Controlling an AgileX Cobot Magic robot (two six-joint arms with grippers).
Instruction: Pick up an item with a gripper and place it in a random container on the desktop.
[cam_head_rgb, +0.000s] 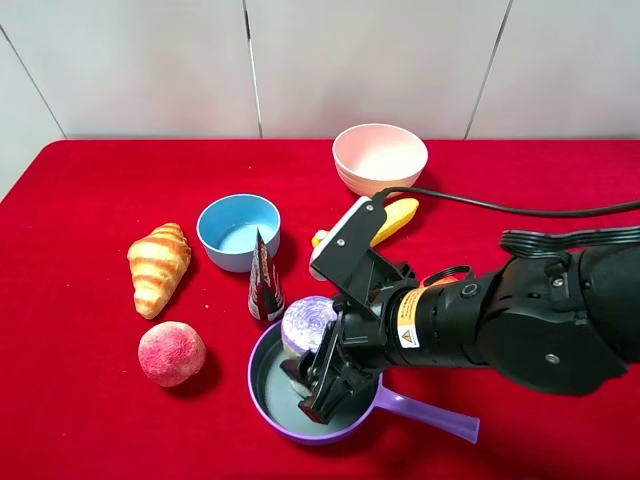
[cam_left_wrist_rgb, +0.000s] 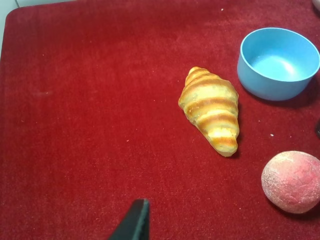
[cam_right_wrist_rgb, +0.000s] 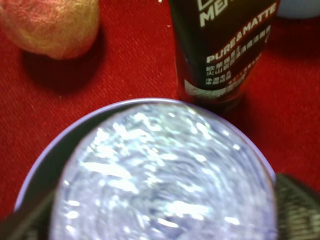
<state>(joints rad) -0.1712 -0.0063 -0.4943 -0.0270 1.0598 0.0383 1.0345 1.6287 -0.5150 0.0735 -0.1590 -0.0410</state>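
**Roll's already over the pan, just needs dropping**

Crinkly purple top of the roll (cam_right_wrist_rgb: 160, 175) fills the lower middle of the right wrist view, with dark fingers (cam_right_wrist_rgb: 297, 210) showing at both sides of it. So the right gripper (cam_head_rgb: 318, 390) looks closed around the roll, about as wide as the roll itself. From the high camera the roll sits inside the rim of the purple pan (cam_head_rgb: 262, 385), at the side nearest the dark tube (cam_head_rgb: 264, 285). I can't tell whether its base is resting on the pan floor or hanging just above it.

My read is that this is the placing step, nearly finished. The next move probably calls for opening the jaws enough to clear the roll, then lifting straight up so the fingers don't knock it over or drag the pan by its handle.

The left gripper (cam_left_wrist_rgb: 136, 220) only shows one dark fingertip at the edge of its own view, above bare red cloth. I can't say if it's open or closed, and it's holding nothing that I can see.

Head count on the bench (cam_head_rgb: 80, 400):
- 1 roll
- 1 pan
- 2 bowls, a blue bowl (cam_head_rgb: 238, 232) and a pink bowl (cam_head_rgb: 379, 158)
- 1 croissant (cam_head_rgb: 158, 268)
- 1 peach (cam_head_rgb: 171, 353)
- 1 dark tube
- 1 yellow thing (cam_head_rgb: 398, 217), half hidden behind the arm, can't make out what it is
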